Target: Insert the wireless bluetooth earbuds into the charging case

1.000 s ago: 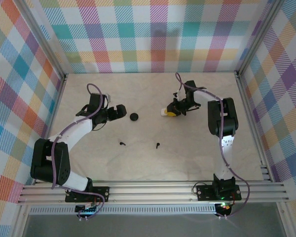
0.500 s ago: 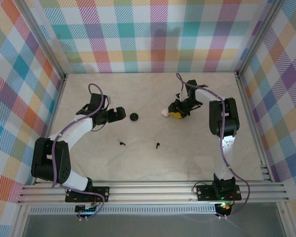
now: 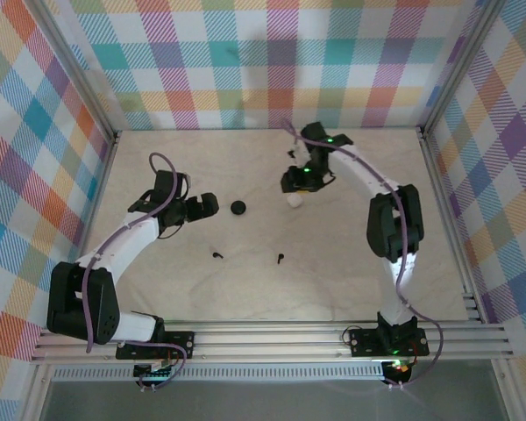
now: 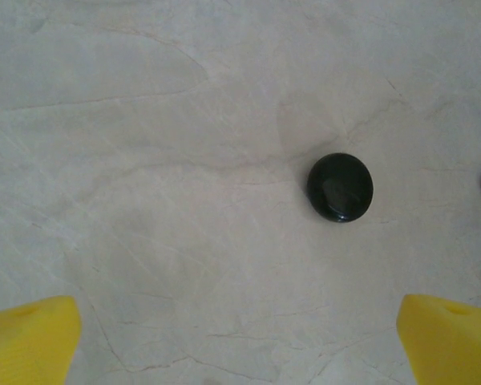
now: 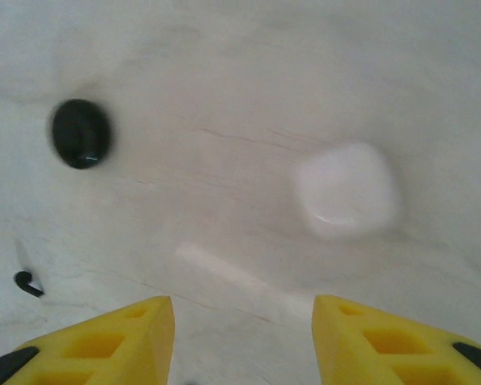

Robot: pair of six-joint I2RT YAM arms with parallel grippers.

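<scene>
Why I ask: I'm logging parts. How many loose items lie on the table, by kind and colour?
Black earbuds: 2
Black case: 1
White case: 1
Total: 4

Changes, top and right wrist views.
- Right gripper (image 3: 298, 178): I see it move off white case (image 3: 294, 201), up and toward back wall; a second ago its yellow fingers sat at case.
- Jaws of right gripper (image 5: 242, 321): closed before, now spread, nothing between them.
- White case (image 5: 349, 188): now lies free on table (image 3: 351, 263), apart from fingers.
- Right arm (image 3: 387, 219): I note it now reaches farther back and left.
- Left arm (image 3: 114, 250): elbow swings toward near-left corner; left gripper (image 3: 208, 206) drifts slightly nearer.
</scene>
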